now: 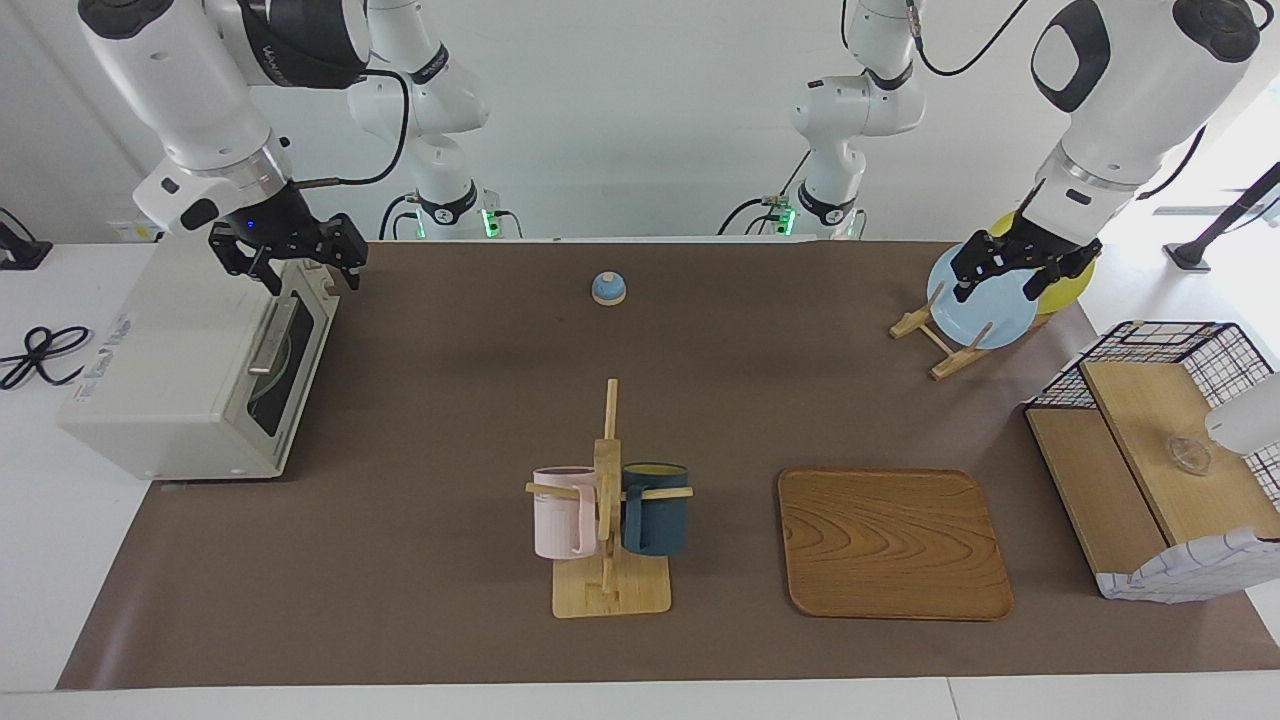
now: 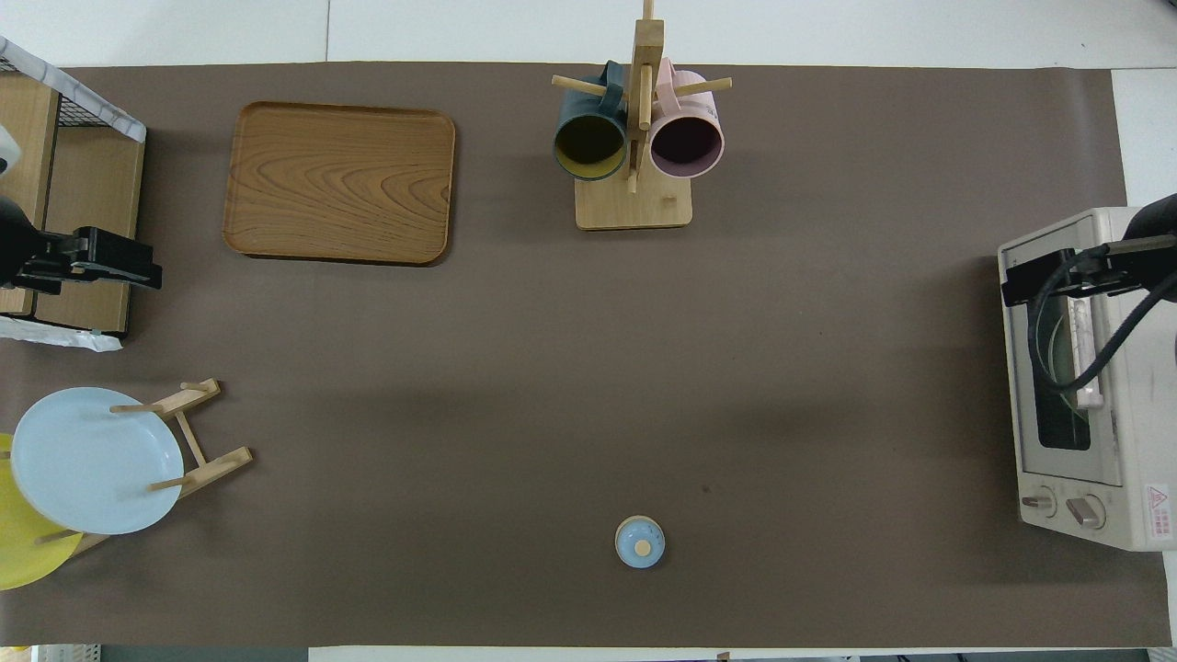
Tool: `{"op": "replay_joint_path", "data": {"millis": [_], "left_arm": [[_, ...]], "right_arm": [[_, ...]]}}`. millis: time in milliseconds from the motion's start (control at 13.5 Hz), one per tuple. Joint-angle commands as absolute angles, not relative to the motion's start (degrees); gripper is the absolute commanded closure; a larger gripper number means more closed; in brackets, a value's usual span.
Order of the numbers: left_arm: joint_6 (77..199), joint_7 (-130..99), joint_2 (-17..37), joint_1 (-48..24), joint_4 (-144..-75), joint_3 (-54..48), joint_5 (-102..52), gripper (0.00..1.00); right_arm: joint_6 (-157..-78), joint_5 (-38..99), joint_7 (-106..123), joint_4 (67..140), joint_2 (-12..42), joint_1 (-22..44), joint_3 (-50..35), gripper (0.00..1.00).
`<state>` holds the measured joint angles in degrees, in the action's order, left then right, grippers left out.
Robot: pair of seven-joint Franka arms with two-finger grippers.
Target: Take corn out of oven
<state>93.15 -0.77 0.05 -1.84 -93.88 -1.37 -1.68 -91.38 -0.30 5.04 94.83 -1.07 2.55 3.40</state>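
Right gripper [image 1: 288, 262], fingers spread and holding nothing, hovers above the oven [image 1: 190, 375]; its closed door sits just below. You could miss the handle [image 1: 272, 335]; corn seemingly hidden inside.

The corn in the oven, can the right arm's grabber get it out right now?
Probably not yet. The oven has its glass door shut, so the way in is blocked, and no corn shows through the window. The right gripper hangs open over the door's top edge, likely about to open it first.

White table [image 1: 40, 560] w/ brown mat [image 2: 515, 368] before plain white wall [image 1: 640, 120]; bright daylight at the left arm's end of the rm.
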Motion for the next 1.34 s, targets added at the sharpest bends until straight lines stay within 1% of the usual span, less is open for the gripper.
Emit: {"op": "replay_joint_path", "data": {"millis": [0,148,297,445,742,816,1039,1261], "left_arm": [[92.72,-0.35,0.0,-1.32,-93.16,-1.67,-0.62,0.0],[92.72,-0.35,0.0,-1.32,-93.16,-1.67,-0.62,0.0],[92.72,-0.35,0.0,-1.32,-93.16,-1.67,-0.62,0.0],[92.72,-0.35,0.0,-1.32,-93.16,-1.67,-0.62,0.0],[92.72,-0.35,0.0,-1.32,-93.16,-1.67,-0.62,0.0],[92.72,-0.35,0.0,-1.32,-93.16,-1.67,-0.62,0.0],[92.72,-0.35,0.0,-1.32,-93.16,-1.67,-0.62,0.0],[92.72,-0.35,0.0,-1.32,-93.16,-1.67,-0.62,0.0]], "right_arm": [[-93.16,0.97,6.84,96.41,-1.58,2.02,3.69,1.0],[-92.9,0.27,7.03,97.11,-1.93,0.89,3.78,1.0],[-94.39,-0.61,8.08,100.27,-3.42,-0.52,3.78,1.0],[-98.06,-2.19,8.61,104.83,-5.09,-1.66,3.78,1.0],[-104.75,-5.96,8.35,111.08,-5.54,-2.72,3.78,1.0],[-106.51,-6.76,8.26,112.57,-5.45,-3.86,3.78,1.0],[-107.05,-7.38,8.7,114.69,-4.92,-5.79,3.78,1.0],[-107.05,-9.14,9.76,115.57,-4.92,-6.15,3.78,1.0]]}}
